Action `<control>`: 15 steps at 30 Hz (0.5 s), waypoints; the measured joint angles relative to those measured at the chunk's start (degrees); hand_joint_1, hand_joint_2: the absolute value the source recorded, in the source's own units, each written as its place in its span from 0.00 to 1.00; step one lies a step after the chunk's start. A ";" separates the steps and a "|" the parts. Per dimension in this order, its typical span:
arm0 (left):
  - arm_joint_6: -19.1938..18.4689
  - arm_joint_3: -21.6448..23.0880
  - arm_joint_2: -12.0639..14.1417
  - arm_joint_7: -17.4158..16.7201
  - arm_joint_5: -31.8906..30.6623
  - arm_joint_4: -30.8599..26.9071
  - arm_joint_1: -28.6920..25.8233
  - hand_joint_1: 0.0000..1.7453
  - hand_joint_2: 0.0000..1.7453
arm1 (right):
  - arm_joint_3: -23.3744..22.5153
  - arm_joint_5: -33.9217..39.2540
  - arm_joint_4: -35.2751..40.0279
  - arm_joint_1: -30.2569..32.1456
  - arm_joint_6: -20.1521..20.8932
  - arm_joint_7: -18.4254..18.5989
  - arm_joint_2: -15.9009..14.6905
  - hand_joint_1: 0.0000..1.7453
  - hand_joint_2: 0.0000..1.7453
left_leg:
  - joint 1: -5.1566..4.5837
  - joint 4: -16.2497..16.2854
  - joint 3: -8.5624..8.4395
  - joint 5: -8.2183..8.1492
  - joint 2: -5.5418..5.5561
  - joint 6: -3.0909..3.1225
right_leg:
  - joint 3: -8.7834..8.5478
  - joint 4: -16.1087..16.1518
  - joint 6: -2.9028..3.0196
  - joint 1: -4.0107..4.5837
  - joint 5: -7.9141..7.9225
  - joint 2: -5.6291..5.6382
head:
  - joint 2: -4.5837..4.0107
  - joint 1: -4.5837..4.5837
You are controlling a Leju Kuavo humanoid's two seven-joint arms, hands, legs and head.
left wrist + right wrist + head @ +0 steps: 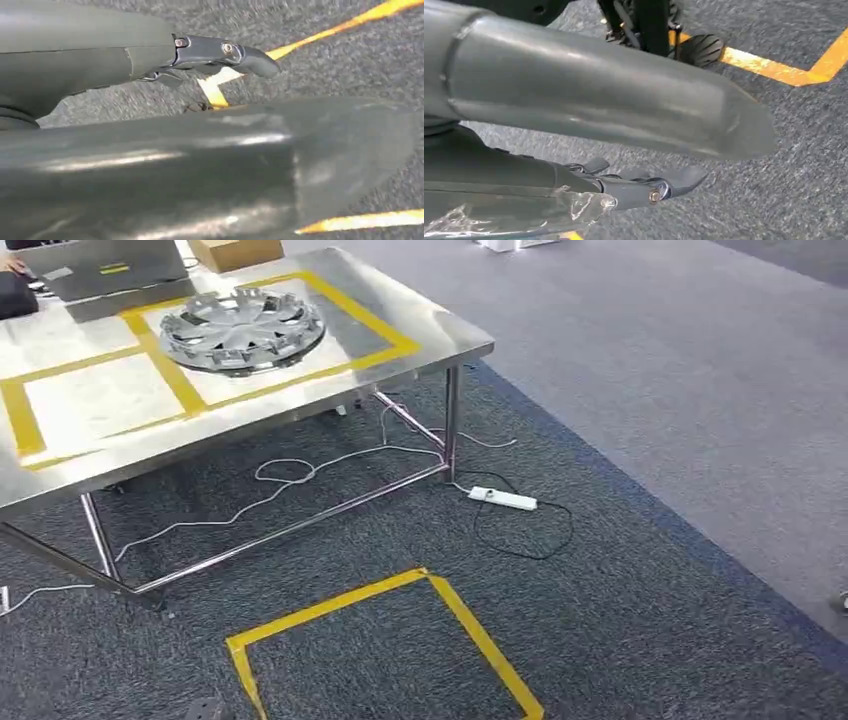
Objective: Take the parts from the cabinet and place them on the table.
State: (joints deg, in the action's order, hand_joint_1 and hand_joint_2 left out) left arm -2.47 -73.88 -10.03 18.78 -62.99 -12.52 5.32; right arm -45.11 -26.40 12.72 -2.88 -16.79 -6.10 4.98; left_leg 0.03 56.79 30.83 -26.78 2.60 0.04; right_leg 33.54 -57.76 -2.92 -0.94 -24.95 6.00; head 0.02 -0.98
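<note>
A silver wheel cover (243,328), the one part in sight, lies flat on the steel desk (440,335) inside a yellow-taped cell near the desk's far right corner; the cabinet is out of sight. Both arms hang over the grey carpet (640,570); the left hand (150,115) and the right hand (589,125) hold nothing, their fingers (225,52) stretched out and apart. The likeliest trouble, I judge, is underfoot: a white power strip (503,499) and loose cables (300,475) trail across the carpet by the desk's leg (451,415) and could snag a foot if the robot steps close there; a swinging arm could also clip the desk's corner. The yellow floor square (390,640) marks open standing room; the carpet to the right lies wide and free for turning.
</note>
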 joint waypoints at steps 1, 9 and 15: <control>0.37 0.00 -0.28 -0.29 -0.06 0.02 0.05 0.00 0.00 | 0.22 -0.39 -0.04 0.08 0.00 0.39 0.00 0.00 0.00 | 0.25 -0.42 -0.12 0.38 -0.56 0.47 | 0.55 0.22 -0.46 0.04 0.13 0.39 | 0.00 0.02; 0.88 0.11 -0.55 -3.68 -2.21 0.07 -0.25 0.00 0.00 | 1.62 -1.46 -0.42 0.10 -0.02 1.37 -0.15 0.00 0.00 | 0.20 -0.79 -0.43 0.41 -4.78 1.13 | 6.38 -13.46 -1.08 0.34 -5.04 -5.74 | 0.00 0.70; 1.01 0.70 0.09 -3.65 -3.28 0.07 -0.14 0.00 0.00 | 1.44 0.35 -0.44 -0.19 -0.37 2.82 -0.35 0.00 0.00 | -0.56 -0.51 -1.17 -0.26 -7.09 -0.12 | -0.67 -0.71 0.43 0.72 -0.88 -8.15 | 0.00 0.39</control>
State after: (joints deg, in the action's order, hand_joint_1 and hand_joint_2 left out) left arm -1.46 -73.18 -9.94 15.13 -66.27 -12.46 5.18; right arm -43.67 -26.05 12.28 -3.07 -17.16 -3.28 4.63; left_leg -0.53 56.28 29.65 -27.04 -4.49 -0.07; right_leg 32.87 -58.47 -2.49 -0.22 -25.83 -2.15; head 0.02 -0.59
